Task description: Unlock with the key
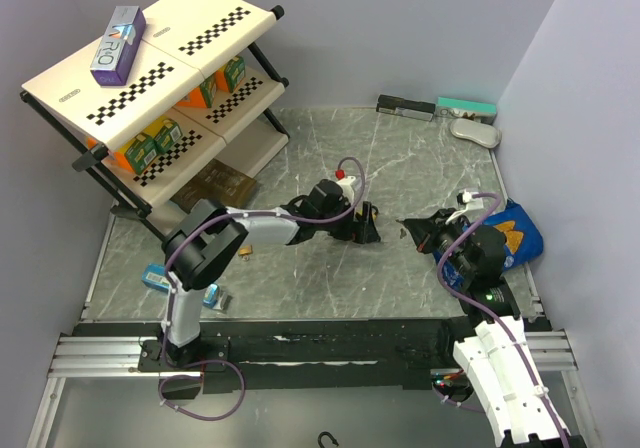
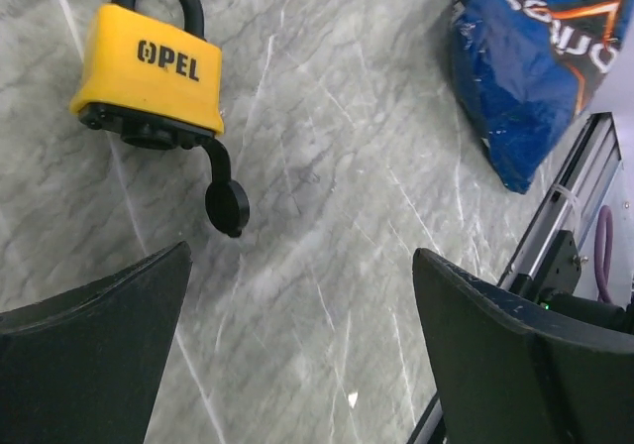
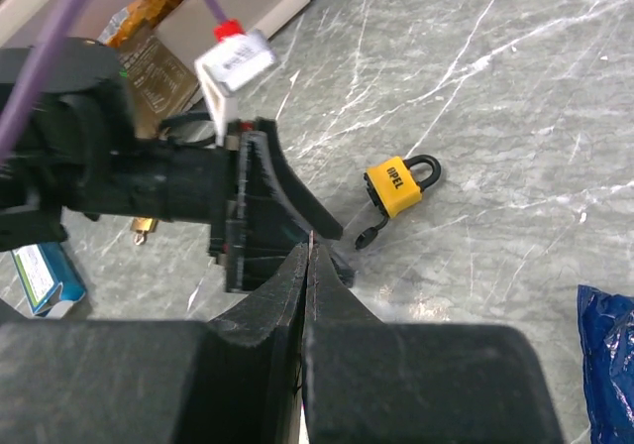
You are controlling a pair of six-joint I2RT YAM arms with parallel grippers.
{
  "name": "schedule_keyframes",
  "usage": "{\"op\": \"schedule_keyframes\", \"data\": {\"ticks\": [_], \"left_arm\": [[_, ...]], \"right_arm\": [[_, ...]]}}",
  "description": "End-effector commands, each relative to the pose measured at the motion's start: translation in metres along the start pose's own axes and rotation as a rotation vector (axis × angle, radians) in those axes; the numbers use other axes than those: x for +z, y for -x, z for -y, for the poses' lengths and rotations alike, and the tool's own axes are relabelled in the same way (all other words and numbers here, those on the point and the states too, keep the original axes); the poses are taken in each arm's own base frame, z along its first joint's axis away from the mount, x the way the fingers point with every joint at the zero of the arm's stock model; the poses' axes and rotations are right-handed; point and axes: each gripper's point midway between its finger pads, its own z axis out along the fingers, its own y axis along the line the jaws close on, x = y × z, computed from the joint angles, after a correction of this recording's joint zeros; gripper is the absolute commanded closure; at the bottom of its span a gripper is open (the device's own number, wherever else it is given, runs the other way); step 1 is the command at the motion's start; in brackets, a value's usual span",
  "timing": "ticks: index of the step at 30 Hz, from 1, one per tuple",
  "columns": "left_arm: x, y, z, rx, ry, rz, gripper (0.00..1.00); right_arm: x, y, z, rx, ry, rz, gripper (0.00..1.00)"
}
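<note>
The left fingers [image 2: 89, 355] are spread wide and hold nothing, hanging over the grey marbled surface [image 2: 327, 216]. The yellow padlock [image 2: 149, 67] lies flat just beyond them, its black keyhole cap [image 2: 227, 206] swung aside and "OPEL" printed on its body. The right fingers [image 3: 267, 315] are pressed together; whether anything is pinched there cannot be told. A blue snack bag [image 2: 535, 67] lies near the right arm.

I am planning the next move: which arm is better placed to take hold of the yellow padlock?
Probably the left. The left gripper is open, and the yellow padlock lies on the table just ahead of it. The right gripper is shut and would have to open first.
</note>
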Motion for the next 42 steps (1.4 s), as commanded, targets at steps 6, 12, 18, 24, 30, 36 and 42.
{"op": "schedule_keyframes", "data": {"ticks": [6, 12, 18, 24, 30, 36, 42], "left_arm": [[0.028, 0.008, 0.033, -0.014, -0.118, 0.013, 0.02], [0.045, 0.007, 0.052, -0.011, -0.166, 0.004, 0.02], [0.042, 0.013, 0.06, 0.019, -0.154, 0.016, 0.02], [-0.017, 0.03, 0.067, 0.131, -0.103, 0.106, 0.01], [-0.086, 0.047, 0.029, 0.038, 0.066, 0.202, 0.01], [-0.129, 0.076, 0.03, -0.069, 0.109, 0.318, 0.0], [-0.13, 0.087, 0.067, -0.147, -0.046, 0.303, 0.01]], "right_arm": [[-0.004, 0.02, -0.006, -0.028, 0.001, 0.042, 1.0], [-0.005, 0.022, -0.006, -0.031, 0.0, 0.039, 1.0], [-0.005, 0.022, -0.007, -0.032, -0.003, 0.033, 1.0], [-0.007, 0.022, -0.005, -0.04, -0.017, 0.039, 1.0], [-0.005, 0.02, -0.005, -0.063, 0.0, 0.046, 1.0], [-0.005, 0.018, -0.015, -0.119, 0.074, 0.046, 1.0], [-0.007, 0.015, -0.028, -0.148, 0.158, 0.048, 1.0]]}}
